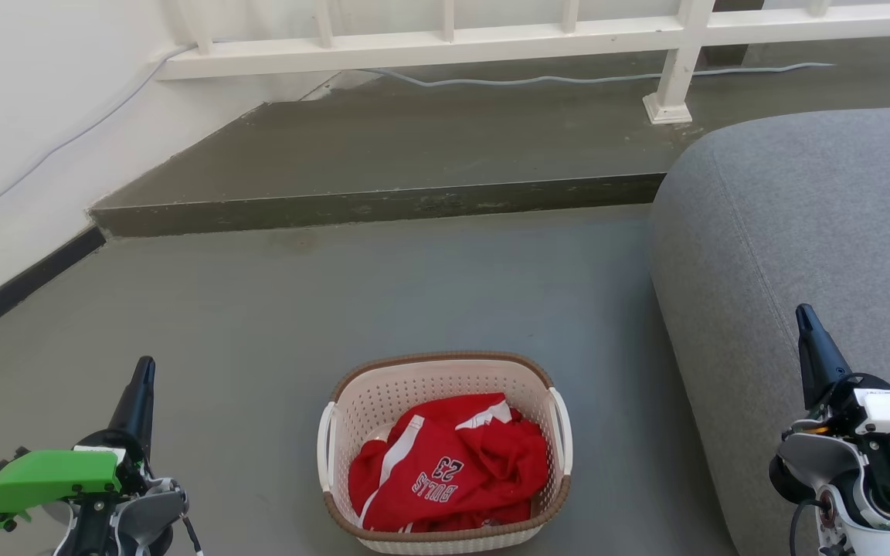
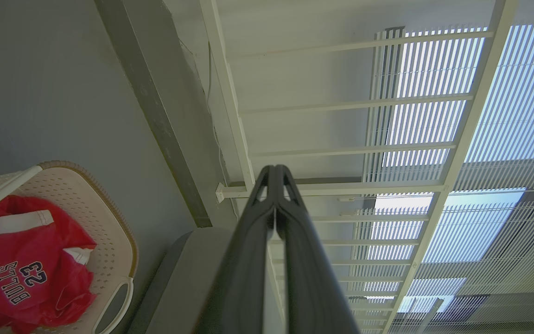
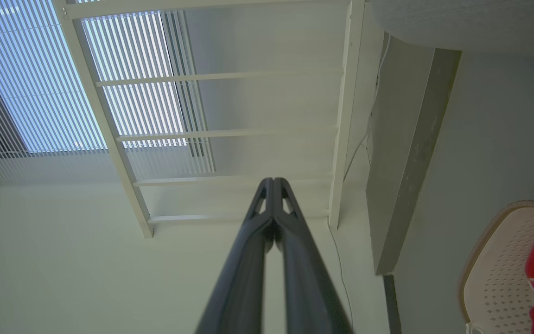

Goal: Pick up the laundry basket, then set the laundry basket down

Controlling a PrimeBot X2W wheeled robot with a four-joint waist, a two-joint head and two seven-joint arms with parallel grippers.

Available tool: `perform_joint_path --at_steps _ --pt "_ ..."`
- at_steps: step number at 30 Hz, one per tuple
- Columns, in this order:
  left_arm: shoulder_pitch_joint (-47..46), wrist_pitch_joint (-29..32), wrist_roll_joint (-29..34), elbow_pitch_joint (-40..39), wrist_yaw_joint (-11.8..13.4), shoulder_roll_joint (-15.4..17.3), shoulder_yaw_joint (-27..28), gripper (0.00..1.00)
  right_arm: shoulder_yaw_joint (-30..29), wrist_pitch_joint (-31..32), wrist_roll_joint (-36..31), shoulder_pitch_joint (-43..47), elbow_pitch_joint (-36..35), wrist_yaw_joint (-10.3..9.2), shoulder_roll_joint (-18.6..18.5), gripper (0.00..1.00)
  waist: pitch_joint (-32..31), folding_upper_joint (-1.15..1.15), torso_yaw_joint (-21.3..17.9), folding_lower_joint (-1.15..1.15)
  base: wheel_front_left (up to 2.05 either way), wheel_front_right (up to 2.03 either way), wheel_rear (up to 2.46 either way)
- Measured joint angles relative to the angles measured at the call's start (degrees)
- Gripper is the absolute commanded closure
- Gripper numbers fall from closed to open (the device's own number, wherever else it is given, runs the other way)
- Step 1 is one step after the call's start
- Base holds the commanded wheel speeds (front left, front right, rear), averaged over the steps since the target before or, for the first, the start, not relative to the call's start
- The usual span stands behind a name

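Observation:
The laundry basket point(image 1: 383, 394) stands on the grey floor at the bottom centre of the head view, cream-white and perforated with a brown rim and white side handles. A red jersey point(image 1: 453, 471) lies bunched inside it. My left gripper point(image 1: 144, 371) is shut and empty, well to the basket's left and apart from it. My right gripper point(image 1: 804, 318) is shut and empty too, off to the basket's right in front of the sofa. The basket point(image 2: 104, 232) sits at the lower left of the left wrist view, beside the shut left gripper point(image 2: 275, 174). In the right wrist view the basket point(image 3: 499, 273) lies at the lower right, away from the right gripper point(image 3: 274, 183).
A grey sofa point(image 1: 808, 224) fills the right side, close to the basket. A raised concrete step point(image 1: 383, 205) crosses behind, topped by a white railing point(image 1: 445, 46) with a post point(image 1: 673, 85) and a cable. A white wall point(image 1: 20, 131) stands at left. Open floor lies between basket and step.

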Motion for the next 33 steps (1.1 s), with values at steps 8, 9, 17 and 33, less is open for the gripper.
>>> perform_joint_path --at_steps 8,9,17,33 --pt "0.0 0.0 0.0 0.0 0.0 0.0 0.0 1.0 -0.01 0.0 0.0 0.0 0.0 0.0 0.0 1.0 0.0 0.0 0.0 0.0 0.0 0.0 0.0" --pt "0.0 0.0 0.0 0.0 0.0 0.0 0.0 1.0 -0.01 0.0 0.0 0.0 0.0 0.0 0.0 1.0 0.0 0.0 0.0 0.0 0.0 0.0 0.0" --pt "0.0 0.0 0.0 -0.01 0.0 0.0 0.0 1.0 -0.01 0.0 0.0 0.0 0.0 0.0 0.0 1.0 0.0 0.0 0.0 0.0 0.0 0.0 0.0" --pt "0.01 0.0 0.0 -0.01 0.0 0.0 0.0 1.0 -0.03 0.0 0.0 0.0 0.0 0.0 0.01 1.0 0.0 0.0 0.0 0.0 0.0 0.0 0.0"
